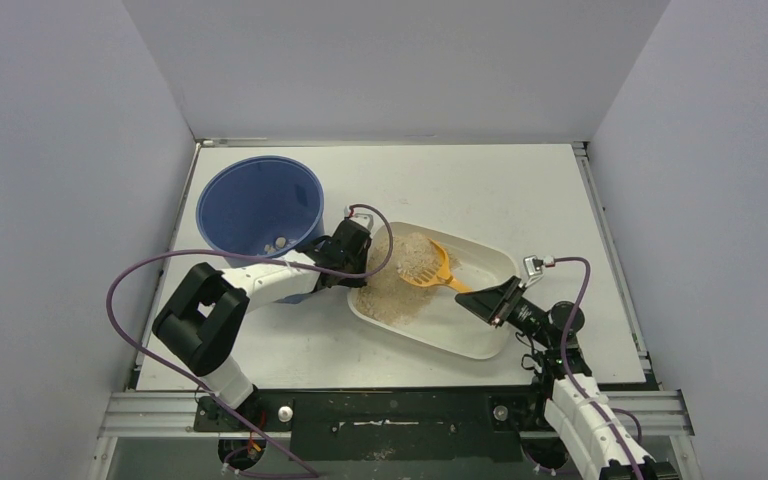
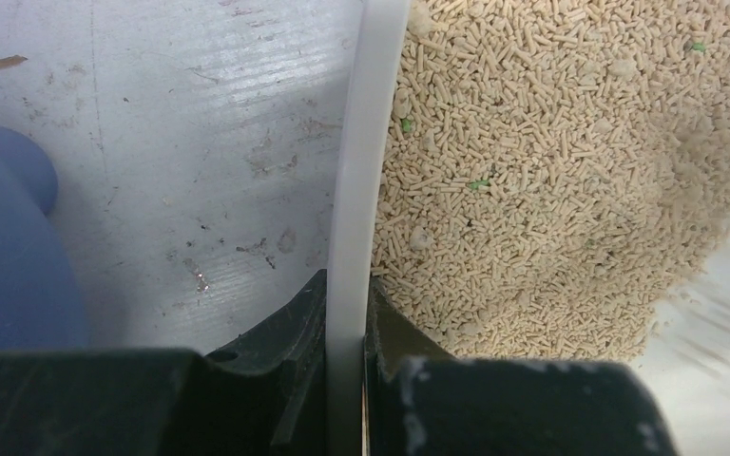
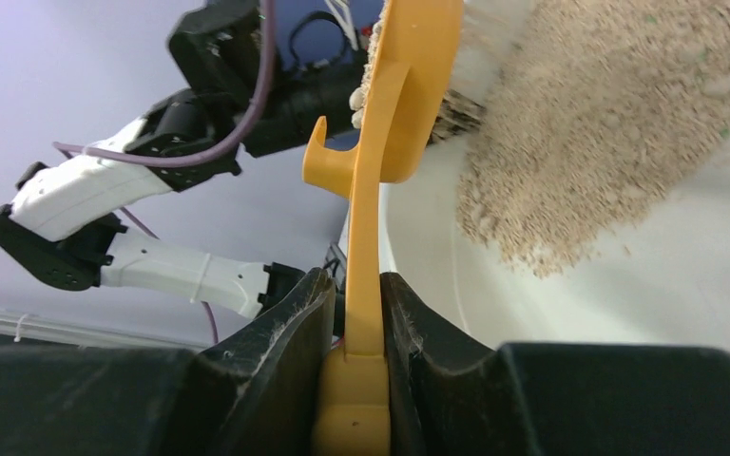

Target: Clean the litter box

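Observation:
The cream-white litter box [image 1: 480, 335] lies mid-table with tan litter [image 1: 392, 290] heaped at its left end. My left gripper [image 1: 358, 262] is shut on the box's left rim [image 2: 359, 190], one finger outside, one finger in the litter [image 2: 551, 180]. My right gripper [image 1: 487, 300] is shut on the handle of the orange slotted scoop [image 1: 432, 266], whose head, loaded with litter, is raised over the heap. In the right wrist view the scoop [image 3: 380, 142] stands edge-on between my fingers, with the litter [image 3: 608, 114] to its right.
A tall blue bucket [image 1: 258, 212] stands just left of the box behind my left arm, with a few small clumps at its bottom; its wall shows in the left wrist view [image 2: 9, 247]. Grey walls enclose the white table [image 1: 520, 190].

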### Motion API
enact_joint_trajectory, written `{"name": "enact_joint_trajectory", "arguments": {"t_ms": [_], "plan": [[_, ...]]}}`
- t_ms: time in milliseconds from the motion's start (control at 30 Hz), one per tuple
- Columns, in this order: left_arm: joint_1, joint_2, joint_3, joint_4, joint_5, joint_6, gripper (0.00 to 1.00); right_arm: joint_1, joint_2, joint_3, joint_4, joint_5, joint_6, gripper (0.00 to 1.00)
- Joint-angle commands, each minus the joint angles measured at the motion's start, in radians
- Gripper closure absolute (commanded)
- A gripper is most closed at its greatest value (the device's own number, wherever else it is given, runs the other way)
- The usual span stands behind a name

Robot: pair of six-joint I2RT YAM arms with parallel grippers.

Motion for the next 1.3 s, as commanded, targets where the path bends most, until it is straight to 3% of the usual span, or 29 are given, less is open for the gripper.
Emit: {"name": "enact_joint_trajectory", "arguments": {"t_ms": [0, 100, 200, 267, 300, 367, 467, 567, 667, 767, 833, 867, 933, 967, 1033, 1067, 1133, 1167, 1233, 1267], "plan": [[0.013, -0.049, 0.052, -0.004, -0.005, -0.007, 1.00, -0.012, 0.014, -0.068, 0.121, 0.023, -0.010, 1.00], [0.016, -0.055, 0.051, -0.003, 0.001, -0.014, 1.00, -0.005, 0.020, -0.116, 0.282, 0.030, 0.090, 1.00], [0.021, -0.055, 0.056, -0.006, 0.012, -0.020, 1.00, -0.014, -0.013, -0.072, 0.097, 0.044, 0.016, 1.00], [0.021, -0.054, 0.059, -0.007, 0.016, -0.024, 1.00, -0.002, -0.047, -0.108, 0.219, 0.082, 0.096, 1.00], [0.023, -0.053, 0.060, -0.008, 0.019, -0.025, 1.00, -0.003, -0.055, -0.097, 0.172, 0.068, 0.080, 1.00], [0.027, -0.054, 0.060, -0.006, 0.025, -0.033, 1.00, -0.009, -0.077, -0.025, -0.085, 0.092, -0.055, 1.00], [0.033, -0.052, 0.059, -0.002, 0.040, -0.045, 0.97, -0.003, -0.096, -0.091, 0.149, 0.082, 0.089, 1.00], [0.037, -0.050, 0.056, 0.006, 0.051, -0.053, 0.92, -0.014, -0.104, -0.012, -0.124, 0.079, -0.062, 1.00], [0.042, -0.041, 0.061, 0.008, 0.067, -0.058, 0.88, -0.013, -0.099, -0.069, 0.133, 0.050, 0.088, 1.00], [0.044, -0.045, 0.062, 0.014, 0.076, -0.062, 0.82, -0.017, -0.092, -0.002, -0.086, 0.056, -0.022, 1.00], [0.044, -0.047, 0.066, 0.016, 0.081, -0.063, 0.75, -0.016, -0.080, -0.060, 0.142, 0.038, 0.103, 1.00], [0.045, -0.049, 0.070, 0.017, 0.085, -0.063, 0.72, -0.018, -0.064, -0.053, 0.167, 0.011, 0.093, 1.00], [0.045, -0.051, 0.072, 0.018, 0.089, -0.063, 0.65, -0.025, -0.048, 0.003, -0.061, 0.015, -0.042, 1.00], [0.045, -0.053, 0.073, 0.024, 0.094, -0.063, 0.60, -0.026, -0.047, -0.002, -0.019, 0.025, -0.022, 1.00], [0.045, -0.054, 0.076, 0.034, 0.105, -0.061, 0.55, -0.024, -0.033, -0.056, 0.226, 0.005, 0.122, 1.00], [0.045, -0.052, 0.083, 0.031, 0.107, -0.060, 0.52, -0.028, -0.018, -0.042, 0.199, -0.026, 0.112, 1.00], [0.044, -0.052, 0.087, 0.033, 0.110, -0.061, 0.48, -0.036, -0.009, 0.037, -0.058, -0.010, -0.038, 1.00], [0.044, -0.052, 0.087, 0.039, 0.114, -0.062, 0.47, -0.036, -0.015, 0.022, -0.017, 0.006, -0.019, 1.00], [0.044, -0.049, 0.094, 0.037, 0.122, -0.065, 0.44, -0.036, -0.007, -0.050, 0.258, -0.004, 0.137, 1.00], [0.045, -0.048, 0.101, 0.032, 0.121, -0.065, 0.42, -0.041, 0.013, -0.038, 0.249, -0.029, 0.117, 1.00]]}}
